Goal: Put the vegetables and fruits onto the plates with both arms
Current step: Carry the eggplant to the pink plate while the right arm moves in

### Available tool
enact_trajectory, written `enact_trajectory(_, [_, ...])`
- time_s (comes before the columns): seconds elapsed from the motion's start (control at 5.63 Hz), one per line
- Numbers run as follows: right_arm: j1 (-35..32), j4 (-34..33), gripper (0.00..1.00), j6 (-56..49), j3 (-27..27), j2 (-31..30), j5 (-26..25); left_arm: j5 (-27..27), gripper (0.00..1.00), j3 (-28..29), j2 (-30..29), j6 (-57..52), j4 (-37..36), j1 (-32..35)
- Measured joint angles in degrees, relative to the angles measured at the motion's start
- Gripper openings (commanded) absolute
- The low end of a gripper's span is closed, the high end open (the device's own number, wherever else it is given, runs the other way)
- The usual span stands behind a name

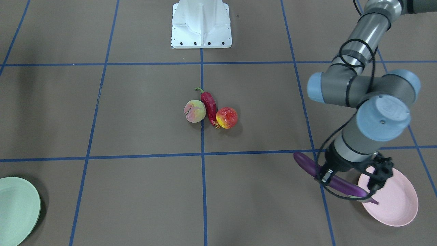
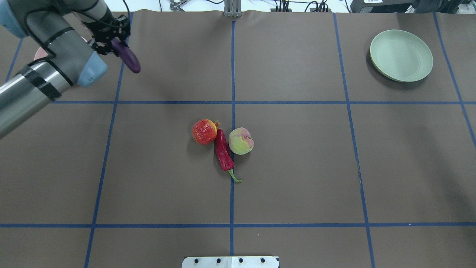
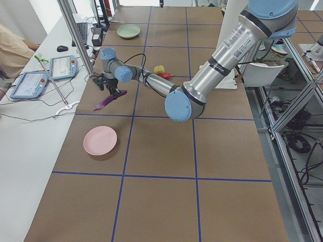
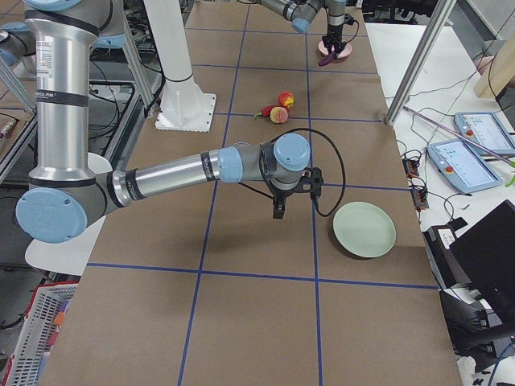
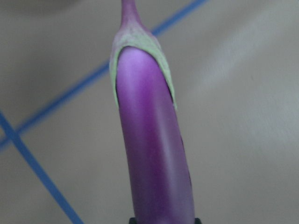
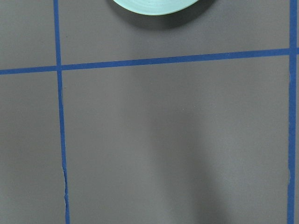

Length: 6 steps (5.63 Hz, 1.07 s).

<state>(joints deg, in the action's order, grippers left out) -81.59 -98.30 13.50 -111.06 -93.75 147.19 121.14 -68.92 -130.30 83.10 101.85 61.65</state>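
My left gripper (image 1: 368, 188) is shut on the long purple eggplant (image 1: 336, 181) and holds it in the air, slanted, beside the pink plate (image 1: 397, 201). The left wrist view shows the eggplant (image 5: 154, 163) with its greenish cap pointing away. The peach (image 2: 241, 141), red chili pepper (image 2: 223, 150) and pomegranate (image 2: 204, 131) lie touching at the table's middle. The mint green plate (image 2: 401, 56) is empty at the far right. My right gripper (image 4: 279, 211) shows in the exterior right view, low over the table next to the green plate (image 4: 364, 229); I cannot tell if it is open or shut.
The white base pedestal (image 1: 201, 24) stands at the robot's side of the table. Blue tape lines (image 2: 232, 102) divide the brown table into squares. Tablets (image 3: 63, 66) and cables lie on a side bench past the table's far edge.
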Motion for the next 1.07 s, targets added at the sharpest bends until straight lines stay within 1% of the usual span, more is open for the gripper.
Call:
enact_trajectory(0.18, [1.9, 1.4, 1.00, 4.3, -1.3, 1.1, -0.3, 0.0, 0.00, 4.8, 1.1, -11.2, 0.3, 4.6])
enact_trajectory(0.36, [4.5, 4.4, 1.00, 10.5, -2.0, 2.3, -0.6, -0.1, 0.00, 10.9, 1.4, -19.1, 2.1, 7.9])
enact_trajectory(0.53, [7.3, 7.5, 1.00, 15.6, -2.3, 3.1, -0.9, -0.3, 0.00, 16.4, 1.4, -22.2, 6.0, 8.9])
enact_trajectory(0.71, [9.7, 9.3, 1.00, 18.1, -2.5, 4.1, -1.3, -0.5, 0.15, 20.6, 1.0, -23.0, 9.7, 8.6])
enact_trajectory(0.89, [12.6, 9.9, 1.00, 19.7, -2.5, 5.7, -2.1, -0.7, 0.22, 23.0, 0.5, -23.1, 11.4, 8.0])
enact_trajectory(1.07, [16.6, 10.1, 1.00, 24.3, -2.4, 8.6, -4.6, -1.0, 0.52, 25.2, 0.0, -23.1, 13.3, 7.5])
